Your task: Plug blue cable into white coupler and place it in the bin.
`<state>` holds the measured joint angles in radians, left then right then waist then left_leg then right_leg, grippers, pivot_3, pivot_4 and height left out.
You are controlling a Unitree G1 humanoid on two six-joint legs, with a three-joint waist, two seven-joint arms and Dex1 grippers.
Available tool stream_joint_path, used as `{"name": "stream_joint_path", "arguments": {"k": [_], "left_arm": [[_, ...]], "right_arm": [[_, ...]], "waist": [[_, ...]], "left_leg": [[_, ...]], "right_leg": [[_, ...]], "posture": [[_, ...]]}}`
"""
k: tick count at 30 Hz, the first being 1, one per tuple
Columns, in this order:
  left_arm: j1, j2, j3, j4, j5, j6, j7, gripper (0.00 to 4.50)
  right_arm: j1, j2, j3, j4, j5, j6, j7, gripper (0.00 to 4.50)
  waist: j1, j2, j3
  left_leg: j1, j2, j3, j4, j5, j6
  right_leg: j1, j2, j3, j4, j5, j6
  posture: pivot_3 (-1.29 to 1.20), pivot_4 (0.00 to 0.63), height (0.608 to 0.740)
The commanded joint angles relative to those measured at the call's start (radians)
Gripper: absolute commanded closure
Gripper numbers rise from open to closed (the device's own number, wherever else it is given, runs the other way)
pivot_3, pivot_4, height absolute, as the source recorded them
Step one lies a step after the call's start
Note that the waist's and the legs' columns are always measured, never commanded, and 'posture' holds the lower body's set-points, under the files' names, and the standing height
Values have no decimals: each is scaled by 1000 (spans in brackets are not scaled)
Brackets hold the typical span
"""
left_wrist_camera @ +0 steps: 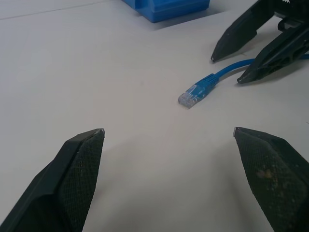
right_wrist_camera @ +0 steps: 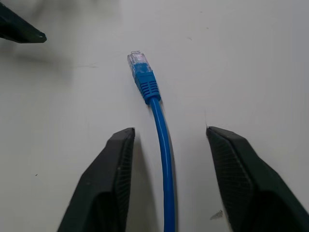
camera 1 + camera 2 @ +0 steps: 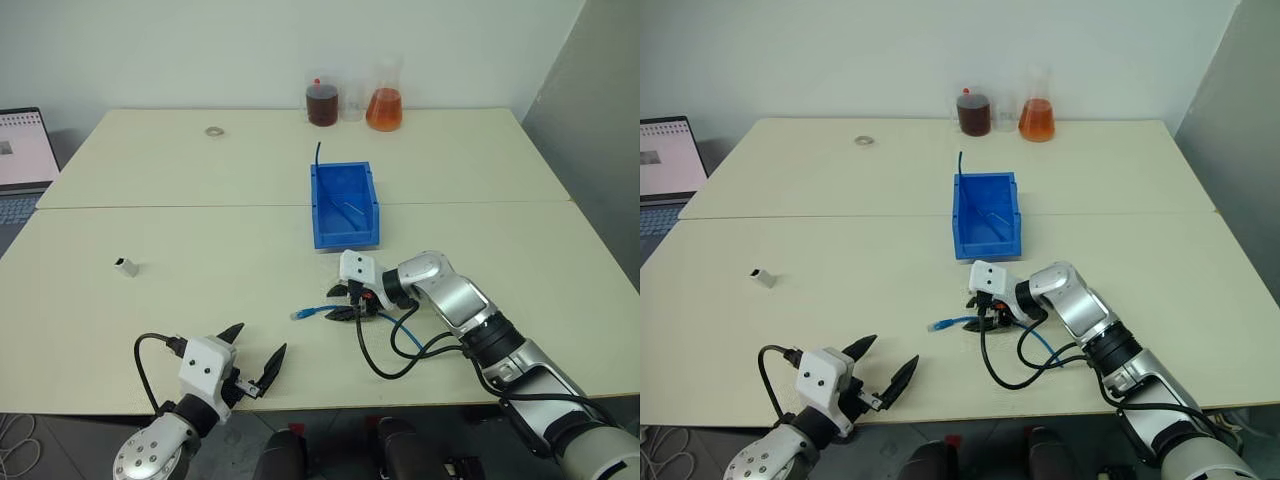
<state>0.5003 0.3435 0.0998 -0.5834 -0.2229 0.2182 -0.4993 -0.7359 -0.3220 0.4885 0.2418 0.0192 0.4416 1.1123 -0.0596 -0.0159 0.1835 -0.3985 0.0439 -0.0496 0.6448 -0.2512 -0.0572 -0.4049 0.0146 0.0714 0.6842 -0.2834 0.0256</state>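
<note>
The blue cable [image 3: 385, 322] lies on the table in front of the bin [image 3: 362, 232], its clear plug [image 3: 300, 314] pointing left. My right gripper [image 3: 330, 304] is open and low over the cable, one finger on each side just behind the plug [image 2: 137, 60], with no grip on the cord [image 2: 163, 145]. My left gripper [image 3: 261, 337] is open and empty near the table's front edge, pointing toward the plug [image 1: 193, 95]. The white coupler [image 3: 125, 266] sits alone far to the left. The blue bin stands open at mid-table.
A thin dark wire [image 3: 318, 155] sticks up at the bin's far left corner. Two vessels of brown [image 3: 322, 103] and orange [image 3: 385, 108] liquid stand at the back edge, with a small ring [image 3: 214, 131] to their left. A laptop [image 3: 22, 150] sits at far left. Black robot cables [image 3: 385, 362] loop beside my right arm.
</note>
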Motion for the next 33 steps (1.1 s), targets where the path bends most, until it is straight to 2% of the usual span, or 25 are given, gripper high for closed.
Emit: {"name": "stream_joint_path", "arguments": {"k": [1,5,8,11,13,20,27,28,33], "left_arm": [[-66,70,39,3,-62,38,-60,0],[-181,188,69,57,-133,90,-169,0],[-270,276,72,141,-162,93,-270,0],[-403,352,7,300,-140,40,-421,0],[-506,376,-70,441,-73,-30,-498,0],[-766,325,-222,748,-1,-166,-659,0],[-845,252,-288,899,46,-301,-714,0],[-848,248,-289,906,46,-307,-723,384],[-841,249,-292,917,43,-329,-767,1518]], "right_arm": [[9,-49,-69,-133,45,71,9,970],[67,-149,-139,-339,127,228,30,38],[123,-247,-209,-495,207,340,48,13],[173,-361,-299,-623,304,431,78,13],[185,-410,-350,-690,388,501,97,13],[224,-476,-430,-755,493,592,24,13],[270,-478,-467,-776,516,624,-100,13],[277,-484,-471,-780,521,626,-108,0],[298,-513,-488,-788,549,629,-132,0]], "waist": [[3,0,0],[17,-1,0],[22,-1,0],[26,-1,0],[25,0,1],[25,-1,1],[28,-1,0],[29,-1,0],[30,-1,0]], "left_leg": [[0,0,0,0,0,0],[0,0,-2,1,0,0],[0,0,-2,1,0,0],[0,0,-2,1,0,0],[0,0,-2,1,0,0],[0,0,-2,1,0,0],[0,-1,-1,1,0,0],[0,-1,-1,1,0,0],[0,-1,-2,1,0,0]], "right_leg": [[0,0,0,0,0,0],[0,1,-2,3,-1,-1],[0,1,-2,3,-1,-1],[0,1,-2,3,-1,-2],[0,1,-2,3,-1,-2],[0,2,-2,4,-2,-2],[0,1,-2,4,-1,-2],[0,1,-2,4,-1,-2],[0,1,-2,4,-1,-2]], "posture": [[0,150,740],[0,150,740],[0,150,740],[0,150,740],[0,150,740],[0,150,740],[0,150,740],[0,150,740],[0,150,740]]}}
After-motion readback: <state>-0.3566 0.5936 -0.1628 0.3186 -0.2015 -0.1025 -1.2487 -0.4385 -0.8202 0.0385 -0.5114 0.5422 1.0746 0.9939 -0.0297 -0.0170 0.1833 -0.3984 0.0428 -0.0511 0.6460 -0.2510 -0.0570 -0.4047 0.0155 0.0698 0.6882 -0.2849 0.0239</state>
